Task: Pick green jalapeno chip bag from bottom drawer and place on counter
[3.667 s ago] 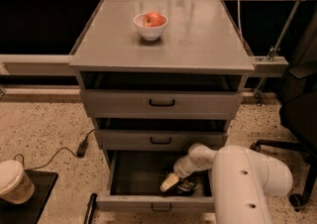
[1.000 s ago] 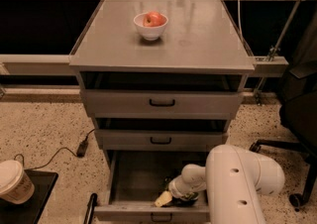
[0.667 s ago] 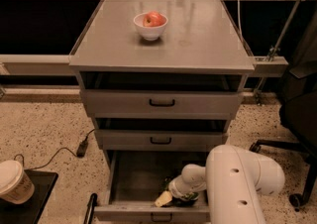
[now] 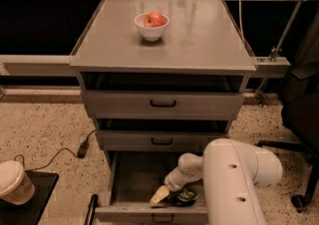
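Observation:
The bottom drawer (image 4: 149, 214) is pulled open below two shallower grey drawers. My gripper (image 4: 167, 195) reaches down inside it near its front wall, at the end of the white arm (image 4: 234, 179). The green jalapeno chip bag (image 4: 185, 196) lies on the drawer floor right beside the gripper's tip, dark and crumpled, partly hidden by the arm. The gripper touches or nearly touches the bag. The counter (image 4: 199, 30) is the grey cabinet top above.
A white bowl (image 4: 151, 27) holding a red apple stands on the counter's back left. The top drawer (image 4: 163, 103) and middle drawer (image 4: 162, 141) overhang the open one. A paper cup (image 4: 15, 181) sits bottom left, a cable (image 4: 82, 148) on the floor, a black chair (image 4: 304, 104) at right.
Since the earliest frame, the gripper has moved from the drawer's middle toward its front wall. Over the last second the arm and gripper have visibly moved.

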Available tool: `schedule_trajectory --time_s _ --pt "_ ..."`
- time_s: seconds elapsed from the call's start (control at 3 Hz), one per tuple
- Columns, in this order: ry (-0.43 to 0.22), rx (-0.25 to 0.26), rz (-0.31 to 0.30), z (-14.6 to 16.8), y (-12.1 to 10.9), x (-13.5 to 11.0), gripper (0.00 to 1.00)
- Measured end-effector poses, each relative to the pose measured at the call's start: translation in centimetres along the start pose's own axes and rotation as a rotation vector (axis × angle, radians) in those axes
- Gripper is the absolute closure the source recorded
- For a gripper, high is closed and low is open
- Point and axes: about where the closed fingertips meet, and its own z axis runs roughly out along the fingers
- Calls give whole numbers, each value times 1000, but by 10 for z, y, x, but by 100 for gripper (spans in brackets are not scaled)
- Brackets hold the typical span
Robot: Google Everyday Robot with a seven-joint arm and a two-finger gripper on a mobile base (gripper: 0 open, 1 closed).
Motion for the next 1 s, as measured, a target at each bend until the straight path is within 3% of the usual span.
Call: schedule_trajectory --time_s 0.33,0.67,1.0 --pt "0 0 0 0 0 0 0" --pt "-2 84 75 4 -24 -9 0" --pt "-41 281 241 -29 -80 -24 0"
